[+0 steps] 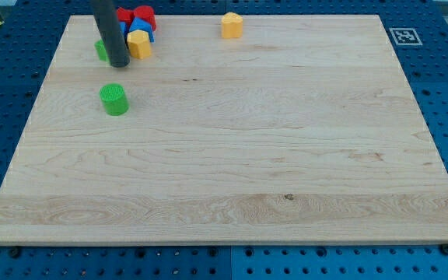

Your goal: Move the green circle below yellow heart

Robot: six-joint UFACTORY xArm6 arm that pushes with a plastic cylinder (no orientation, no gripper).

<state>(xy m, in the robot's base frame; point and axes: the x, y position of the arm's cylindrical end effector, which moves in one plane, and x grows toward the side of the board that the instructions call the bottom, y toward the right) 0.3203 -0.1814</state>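
Note:
The green circle (114, 99) lies on the wooden board (232, 155) at the view's upper left. The yellow heart (232, 25) sits near the view's top edge, right of a cluster of blocks. My tip (117, 62) rests on the board just above the green circle, a small gap apart, next to the cluster. The rod hides part of another green block (99, 50) to its left. A yellow block (139, 44) lies just right of my tip.
A cluster at the view's top left holds red blocks (142, 16), a blue block (140, 29), the yellow block and the part-hidden green block. A black-and-white marker (403, 35) sits at the board's top right corner. Blue perforated table surrounds the board.

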